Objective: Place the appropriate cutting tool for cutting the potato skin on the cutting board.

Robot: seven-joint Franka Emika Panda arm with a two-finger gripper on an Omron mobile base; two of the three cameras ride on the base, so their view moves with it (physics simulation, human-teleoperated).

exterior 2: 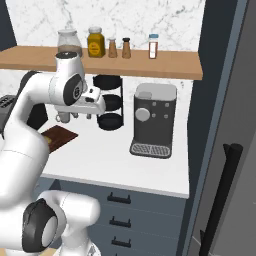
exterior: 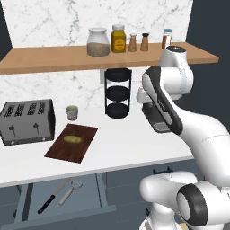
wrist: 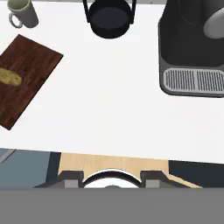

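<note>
Tool state I cannot tell; nothing seems held. Peeler (exterior: 71, 191) is lying in the open drawer (exterior: 63, 200) beside the knife (exterior: 53, 197), potato (exterior: 72, 139) is sitting on the cutting board (exterior: 60, 150); fetching remains.

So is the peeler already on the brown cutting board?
No, the peeler lies in the open drawer beside the knife, while the cutting board holds just the potato.

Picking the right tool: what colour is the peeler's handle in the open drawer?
Pale silver-grey peeler, beside the black-handled knife; clearest in left base view.
</note>
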